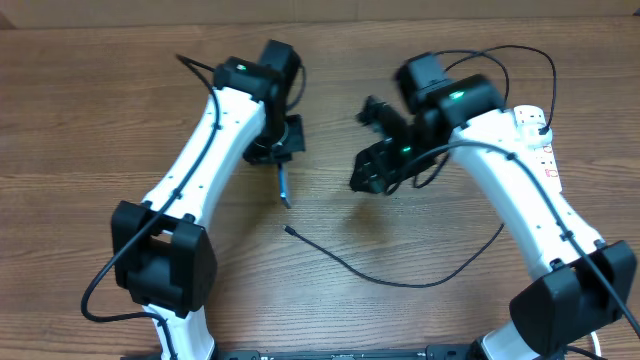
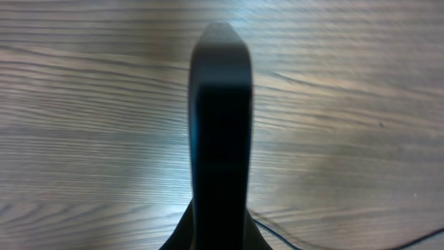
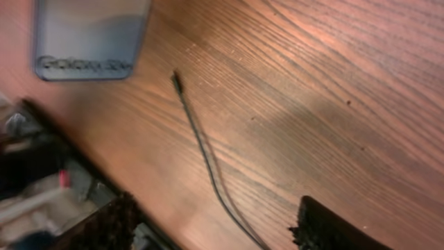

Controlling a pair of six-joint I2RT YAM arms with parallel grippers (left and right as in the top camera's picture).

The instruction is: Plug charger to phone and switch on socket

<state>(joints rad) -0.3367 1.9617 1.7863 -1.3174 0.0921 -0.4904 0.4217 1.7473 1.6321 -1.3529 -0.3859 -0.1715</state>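
Our left fingers (image 1: 270, 150) appear closed on the phone (image 3: 90, 31), which is held on edge above the desk (image 1: 100, 100), its lit screen facing the right wrist camera. Our right fingers (image 3: 333, 226) are spread wide and hold nothing. They hover over the charger (image 3: 203, 149), whose connector tip (image 3: 177, 76) lies flat on the wood just below the phone.

We judge the tip hard to pinch because it is thin and lies flush with the desk, so it could skid or twist. If we push it in off-axis, the phone could slip in its grip. Tugging the cable might strain its far end, which we cannot see.

We count one phone, one charger cable with one visible tip, and one socket (image 1: 530, 118), partly hidden behind the right arm.
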